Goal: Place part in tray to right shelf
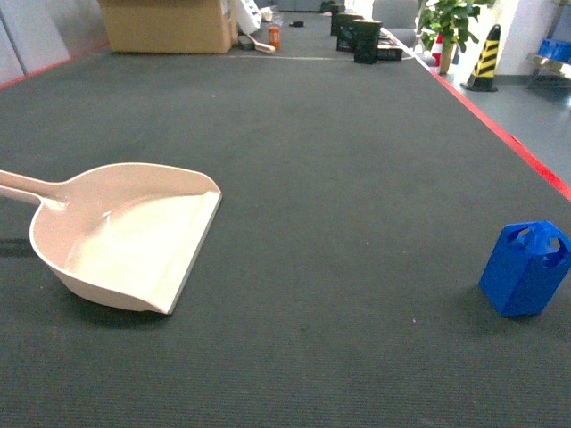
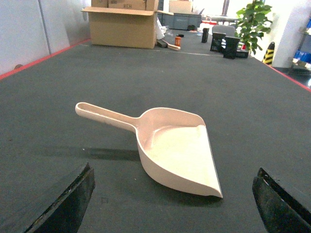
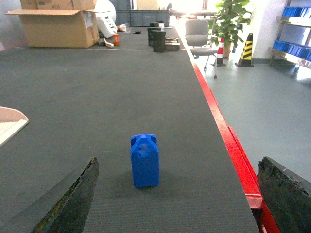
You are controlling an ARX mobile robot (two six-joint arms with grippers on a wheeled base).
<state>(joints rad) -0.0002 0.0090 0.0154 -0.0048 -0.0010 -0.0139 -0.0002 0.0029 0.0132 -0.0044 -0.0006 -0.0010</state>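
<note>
On the dark grey surface point(image 1: 339, 178), near its red right edge, the blue part point(image 1: 526, 267) stands upright, untouched. The cream tray point(image 1: 134, 236) lies well apart toward the left edge, handle pointing left, flat lip facing the part. The left gripper point(image 2: 172, 204) hovers before the tray, jaws spread wide and empty. The right gripper point(image 3: 177, 194) frames the part, jaws likewise wide apart.

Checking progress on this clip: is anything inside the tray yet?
No. The tray holds nothing; its whole bowl shows bare in the left wrist view. The part stands upright on the table, well apart to the right. Nothing covers the bowl.
</note>
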